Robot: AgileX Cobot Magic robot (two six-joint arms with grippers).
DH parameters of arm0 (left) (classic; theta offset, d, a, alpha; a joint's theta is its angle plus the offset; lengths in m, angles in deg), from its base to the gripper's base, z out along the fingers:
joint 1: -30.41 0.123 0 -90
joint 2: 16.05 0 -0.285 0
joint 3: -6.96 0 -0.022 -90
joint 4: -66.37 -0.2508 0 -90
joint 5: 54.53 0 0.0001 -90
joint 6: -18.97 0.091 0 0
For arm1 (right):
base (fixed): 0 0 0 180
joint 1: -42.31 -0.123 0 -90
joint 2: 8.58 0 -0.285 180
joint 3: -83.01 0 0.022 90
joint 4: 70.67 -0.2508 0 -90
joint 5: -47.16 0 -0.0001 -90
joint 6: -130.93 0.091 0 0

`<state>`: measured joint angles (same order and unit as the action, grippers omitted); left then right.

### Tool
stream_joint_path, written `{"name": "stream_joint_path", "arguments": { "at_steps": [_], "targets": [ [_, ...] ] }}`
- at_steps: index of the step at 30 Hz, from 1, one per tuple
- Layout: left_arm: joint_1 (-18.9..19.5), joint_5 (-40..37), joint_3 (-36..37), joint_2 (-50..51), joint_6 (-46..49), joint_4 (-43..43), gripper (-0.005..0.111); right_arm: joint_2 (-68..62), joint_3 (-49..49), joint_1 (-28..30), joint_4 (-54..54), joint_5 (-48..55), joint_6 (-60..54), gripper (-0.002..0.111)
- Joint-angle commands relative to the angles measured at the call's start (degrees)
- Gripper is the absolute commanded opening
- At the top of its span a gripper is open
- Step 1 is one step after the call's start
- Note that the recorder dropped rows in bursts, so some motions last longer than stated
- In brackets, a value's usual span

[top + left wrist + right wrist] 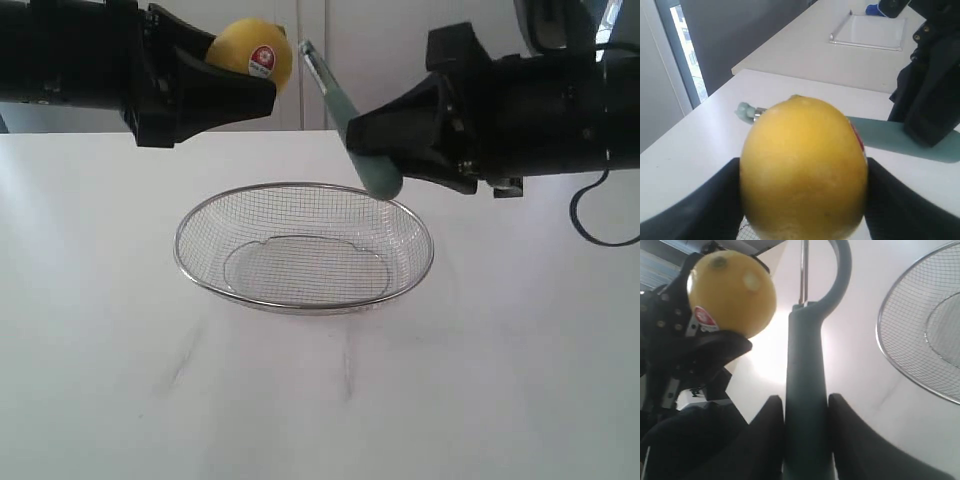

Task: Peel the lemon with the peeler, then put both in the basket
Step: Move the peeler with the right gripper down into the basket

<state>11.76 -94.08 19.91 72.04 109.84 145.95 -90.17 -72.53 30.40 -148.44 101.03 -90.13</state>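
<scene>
Now: both items are held in mid-air above the basket (pixel 182 262), which sits on the counter (pixel 100 360) w/ nothing in it yet. L jaws are clenched on the lemon (pixel 250 48), one on each side, w/ the sticker (pixel 262 60) facing the room. R jaws are clamped on the peeler (pixel 350 120) low on its handle, blade end up and tilted toward the fruit. The blade is just beside the lemon; I can't tell whether it touches. The skin looks whole, no strip cut; the step in hand is prob. setting the peeler down.

To peel well:
- Lay the blade flat on bare skin, away from the L jaws and the sticker.
- Follow the curve in one smooth pull rather than digging in.
- Keep pressure light. The grip is far from the blade, so the handle could twist betw. the R jaws.
- Push toward a jaw, not across the gap, so the lemon doesn't roll out.
- Stay over the basket, so a slip lands there.
</scene>
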Motion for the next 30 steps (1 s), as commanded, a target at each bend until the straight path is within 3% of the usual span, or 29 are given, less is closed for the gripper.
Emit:
{"name": "stream_joint_path", "arguments": {
  "at_steps": [1, 15, 30],
  "targets": [
    [0.2, -1.0, -0.4, -0.3, -0.2, 2.1, 0.000, 0.5, 0.2, 0.4, 3.9, -1.6, 0.3, 0.000],
    [0.2, -1.0, -0.4, -0.3, -0.2, 2.1, 0.000, 0.1, 0.2, 0.4, 21.4, -9.1, 1.4, 0.000],
    [0.2, -0.9, -0.4, -0.3, -0.2, 2.1, 0.000, -8.2, -3.9, 0.4, 28.5, -11.6, 1.4, 0.000]
  ]
}}
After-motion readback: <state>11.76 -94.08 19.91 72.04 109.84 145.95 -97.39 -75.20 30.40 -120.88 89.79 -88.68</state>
